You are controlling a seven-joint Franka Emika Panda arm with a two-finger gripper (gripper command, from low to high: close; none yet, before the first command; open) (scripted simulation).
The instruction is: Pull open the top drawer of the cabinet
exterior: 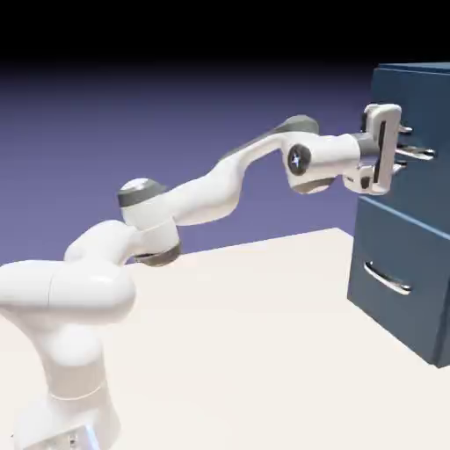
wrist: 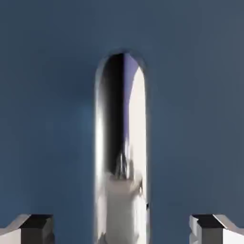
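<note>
Two small grey finger tips (wrist: 29, 229) of the white two-finger gripper (wrist: 121, 229) sit at the bottom corners of the hand view, standing wide apart and not touching the curved silver bar handle (wrist: 121, 143) that runs up between them. That handle fills the middle of the hand view, with clear gaps of dark blue panel on both sides of it, so the jaws are spread and hold nothing. Behind the handle, the flat dark blue front of the top drawer (wrist: 47, 95) covers the rest of that view. In the exterior view the tall, boxy dark blue filing cabinet (exterior: 417, 92) stands at the right edge, and the gripper (exterior: 407, 149) is level, right up against the cabinet's upper front, with its fingers around the upper handle (exterior: 424, 155). The top drawer (exterior: 431, 189) looks flush with the cabinet's face, not pulled out. Below it on the cabinet is the lower drawer front (exterior: 400, 250) with its own silver bar handle (exterior: 388, 279), untouched. The white jointed arm (exterior: 211, 189) reaches toward the cabinet over the pale table (exterior: 264, 352) on which the cabinet stands.
</note>
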